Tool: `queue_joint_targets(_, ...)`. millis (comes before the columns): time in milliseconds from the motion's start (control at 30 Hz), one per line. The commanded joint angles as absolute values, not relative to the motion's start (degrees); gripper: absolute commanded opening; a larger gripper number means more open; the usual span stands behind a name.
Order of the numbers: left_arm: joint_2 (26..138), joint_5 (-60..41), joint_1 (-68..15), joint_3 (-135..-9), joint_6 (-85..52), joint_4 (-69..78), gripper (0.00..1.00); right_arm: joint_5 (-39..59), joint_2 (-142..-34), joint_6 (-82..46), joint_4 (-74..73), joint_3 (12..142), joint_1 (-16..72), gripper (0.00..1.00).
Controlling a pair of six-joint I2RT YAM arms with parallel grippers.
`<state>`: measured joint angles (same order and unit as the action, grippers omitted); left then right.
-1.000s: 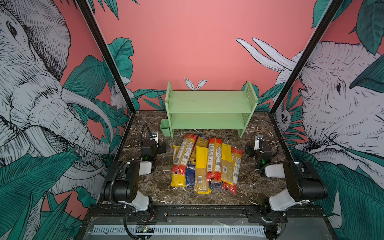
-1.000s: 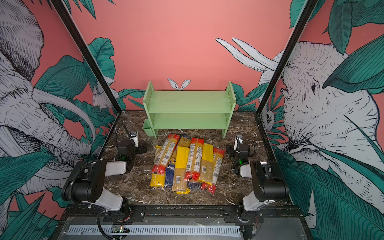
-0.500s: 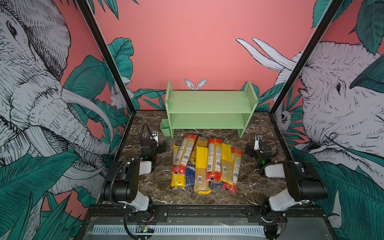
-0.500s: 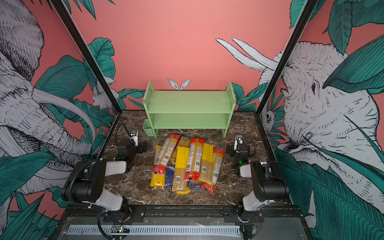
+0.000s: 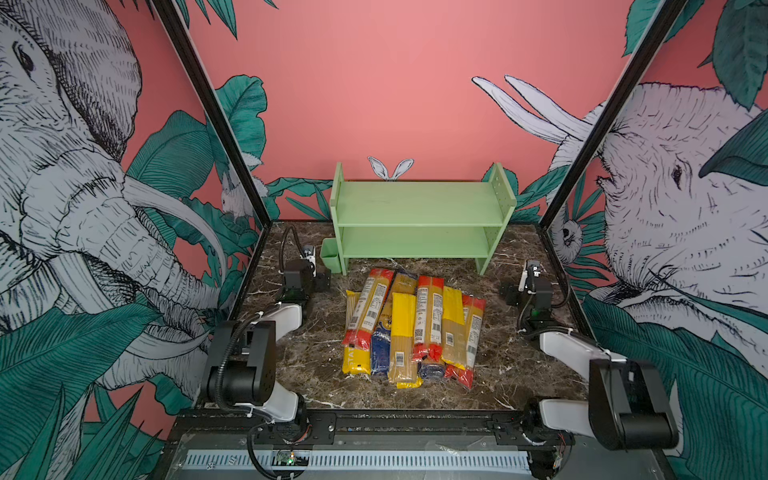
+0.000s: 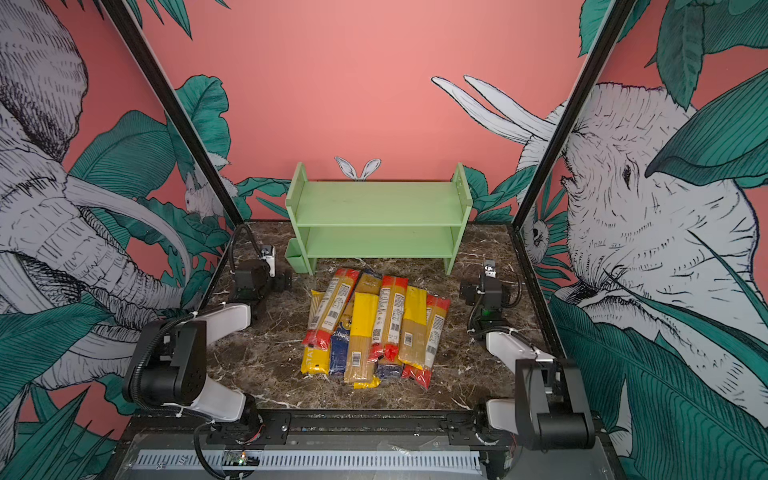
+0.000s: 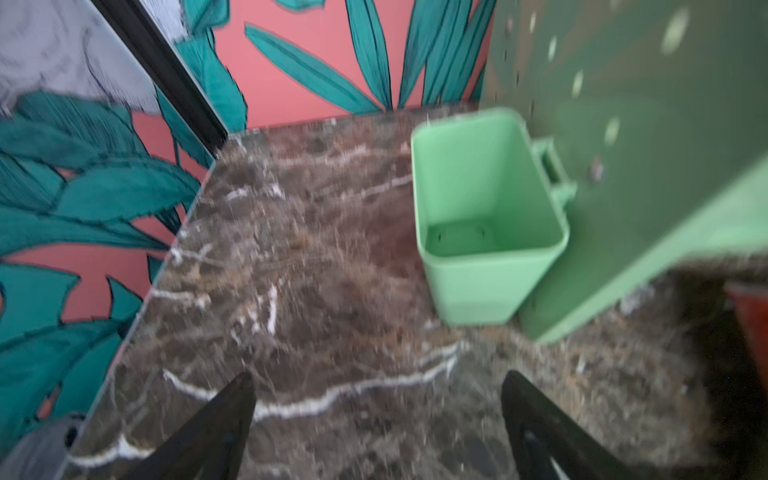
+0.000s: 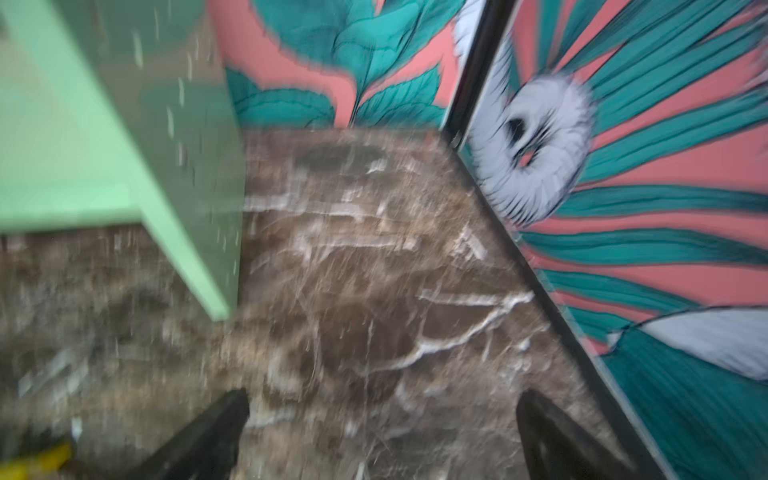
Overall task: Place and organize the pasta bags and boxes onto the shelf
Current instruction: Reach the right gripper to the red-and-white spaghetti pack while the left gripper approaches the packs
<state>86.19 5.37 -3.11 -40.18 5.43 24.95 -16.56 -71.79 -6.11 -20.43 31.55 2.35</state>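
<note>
Barely any change from a second ago: pasta packets (image 5: 411,328) still heaped just in front of the shelf (image 5: 419,199), its boards bare. We note the left gripper (image 7: 376,376) by the shelf's cup (image 7: 478,286) and the right gripper (image 8: 382,395) off its opposite end, both spread and empty. Wrist views smear; sorting, we judge, unstarted.

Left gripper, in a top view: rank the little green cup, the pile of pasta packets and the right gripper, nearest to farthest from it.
1. Green cup, just beyond the left gripper, at the left end of the shelf.
2. Pasta packets, piled in the middle.
3. Right gripper, on the far right side.
</note>
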Motion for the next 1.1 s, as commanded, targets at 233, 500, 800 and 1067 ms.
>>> queue_joint_targets(233, 75.1, 5.6, -6.5, -46.8, 1.4, 5.1, 0.93, -23.7, -61.0, -24.5, 25.1, 43.9, 6.2, 0.99)
queue_joint_targets(500, 66.2, 6.7, -15.2, -51.7, -0.3, -9.7, 0.9, -10.6, -60.2, -29.5, 34.5, 46.9, 9.4, 0.97)
queue_joint_targets(800, 53.6, 8.2, -29.1, -49.1, -5.5, -22.3, 0.97, -8.2, -67.4, -32.5, 43.4, 55.4, 21.3, 0.95)
queue_joint_targets(1067, 45.1, 6.6, -33.6, -47.4, -7.2, -29.2, 0.99, -3.9, -79.5, -35.3, 46.0, 65.2, 33.2, 0.96)
